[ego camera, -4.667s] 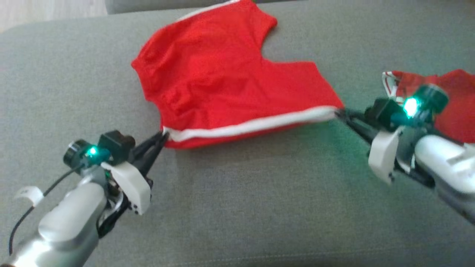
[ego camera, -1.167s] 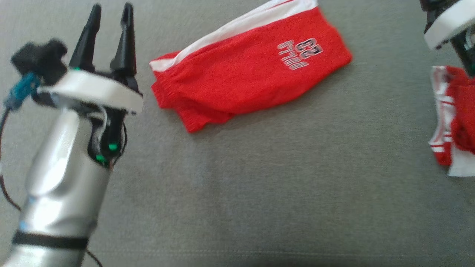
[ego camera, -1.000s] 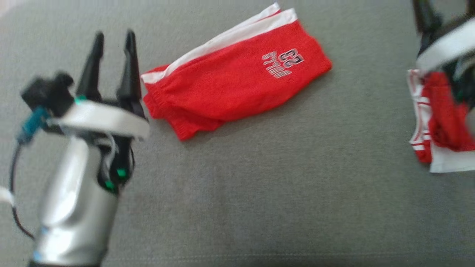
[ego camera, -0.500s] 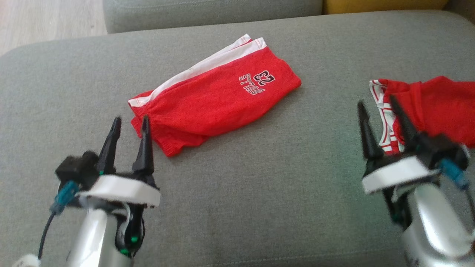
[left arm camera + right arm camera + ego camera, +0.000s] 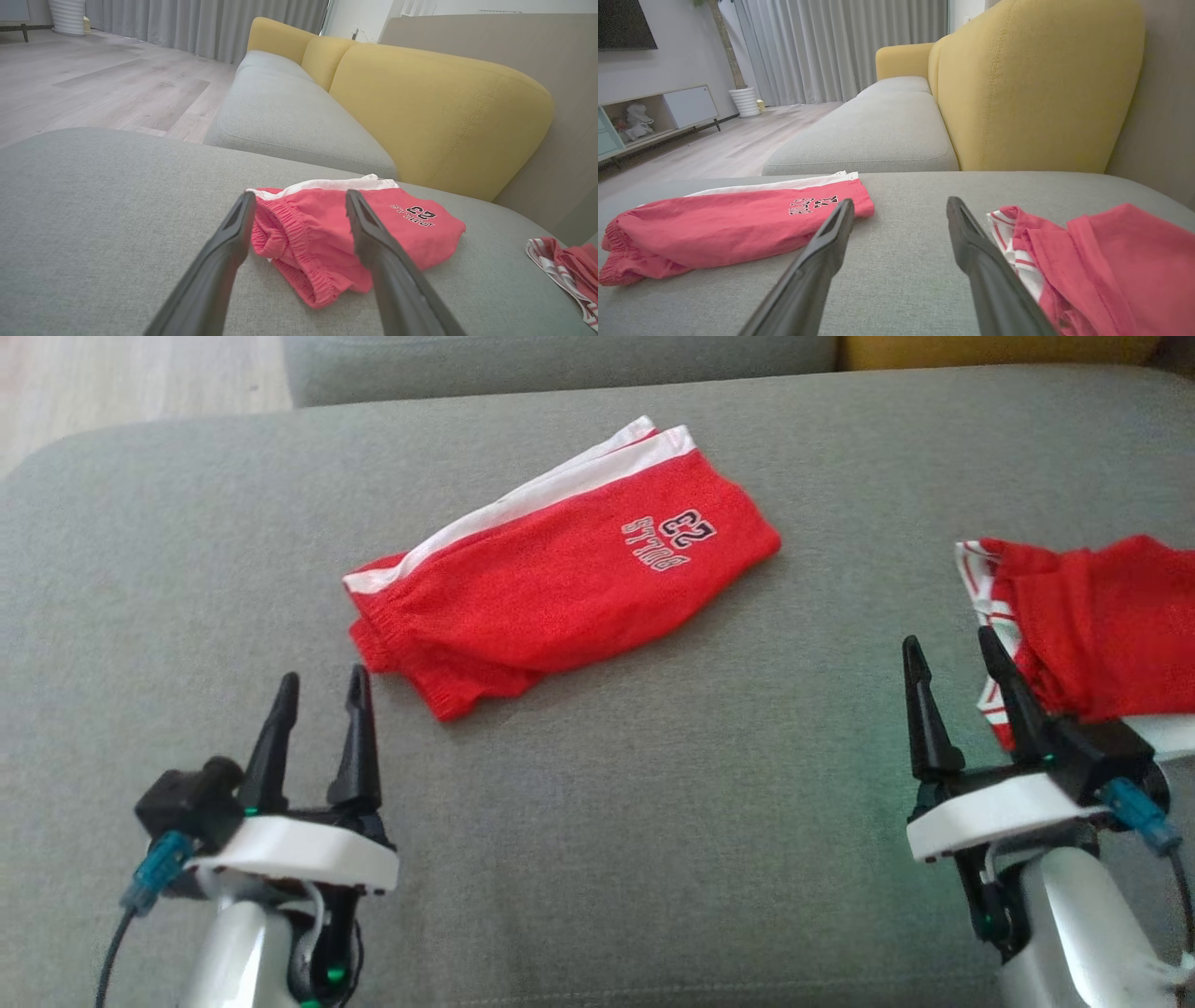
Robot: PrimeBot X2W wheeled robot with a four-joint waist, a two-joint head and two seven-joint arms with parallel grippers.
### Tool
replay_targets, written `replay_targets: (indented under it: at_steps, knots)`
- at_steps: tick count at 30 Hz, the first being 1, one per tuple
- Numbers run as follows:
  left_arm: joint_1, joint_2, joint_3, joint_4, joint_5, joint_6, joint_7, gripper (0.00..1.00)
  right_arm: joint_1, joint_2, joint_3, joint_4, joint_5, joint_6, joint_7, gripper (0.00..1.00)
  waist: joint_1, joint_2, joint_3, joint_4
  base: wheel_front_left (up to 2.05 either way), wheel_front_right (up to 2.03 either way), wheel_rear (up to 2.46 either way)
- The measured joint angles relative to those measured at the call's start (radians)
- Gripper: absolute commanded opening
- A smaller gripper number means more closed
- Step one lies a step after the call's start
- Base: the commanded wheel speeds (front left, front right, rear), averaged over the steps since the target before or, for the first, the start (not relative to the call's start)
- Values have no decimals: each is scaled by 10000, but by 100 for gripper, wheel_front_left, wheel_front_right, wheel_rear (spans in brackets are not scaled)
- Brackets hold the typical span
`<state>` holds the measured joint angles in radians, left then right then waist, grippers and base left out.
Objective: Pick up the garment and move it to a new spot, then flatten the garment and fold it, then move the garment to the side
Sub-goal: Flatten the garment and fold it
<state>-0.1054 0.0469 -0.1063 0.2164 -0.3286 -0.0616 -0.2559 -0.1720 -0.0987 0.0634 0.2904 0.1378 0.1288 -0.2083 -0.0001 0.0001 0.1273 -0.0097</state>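
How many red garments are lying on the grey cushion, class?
2. The folded shorts lie near the middle of the cushion; a crumpled red garment lies at its right edge, partly out of frame, so more may be hidden.

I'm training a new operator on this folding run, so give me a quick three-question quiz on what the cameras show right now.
1. True or false: the left gripper is holding the folded red shorts.
2. The right gripper has its jaws: A) shut on cloth; B) open and empty; C) shut and empty.
3. Fill in: the second red garment, lying loose on the grey cushion, is nearer the ____ gripper.

Key: 1 false, the shorts lie free on the cushion. 2 B. 3 right.
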Motion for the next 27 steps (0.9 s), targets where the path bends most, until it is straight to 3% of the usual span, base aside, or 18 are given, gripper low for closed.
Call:
replay_targets:
  at_steps: [11, 16, 27]
  knots:
    - [-364, -27, -761, -10, -370, 146, 0, 100, -631, 207, 130, -174, 2746, 0, 2125, 100, 0, 0, 690, 1118, 0, 0, 0]
    - [-513, -35, -922, -8, -476, 270, 0, 100, -1383, 259, -560, 525, 4700, 0, 3540, 100, 0, 0, 1008, 1695, 0, 0, 0]
    - [-933, -46, -1605, 17, -721, 357, 0, 100, -3359, 324, -2282, 2744, 5659, 0, 4744, 100, 0, 0, 1639, 2842, 0, 0, 0]
